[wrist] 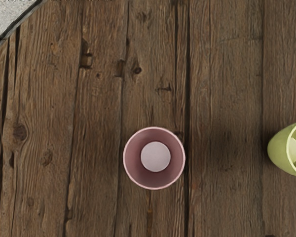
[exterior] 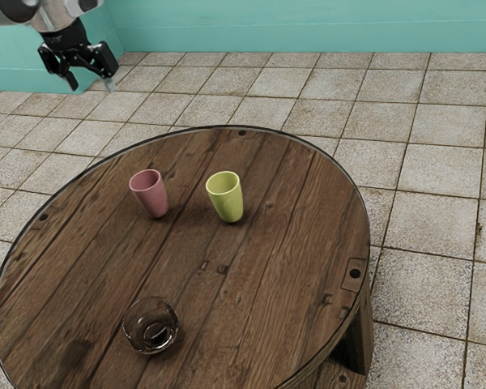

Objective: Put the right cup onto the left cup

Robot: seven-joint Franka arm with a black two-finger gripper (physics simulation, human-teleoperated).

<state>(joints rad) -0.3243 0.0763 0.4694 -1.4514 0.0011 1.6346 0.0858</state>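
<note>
Wood planks make up the one round tabletop (exterior: 287, 207), which bears three things: two cups and one bowl. I count one pink cup (exterior: 152, 199), standing upright, and one yellow-green cup (exterior: 229, 204), also upright, apart from the pink cup toward the exterior view's right. The single glass bowl (exterior: 133, 332) sits well apart from the pink cup, toward the exterior view's lower edge. My two fingers (exterior: 71, 81) are spread, nothing between them — raised higher than the pink cup. My wrist view looks down into its mouth — one pale round bottom inside.
</note>
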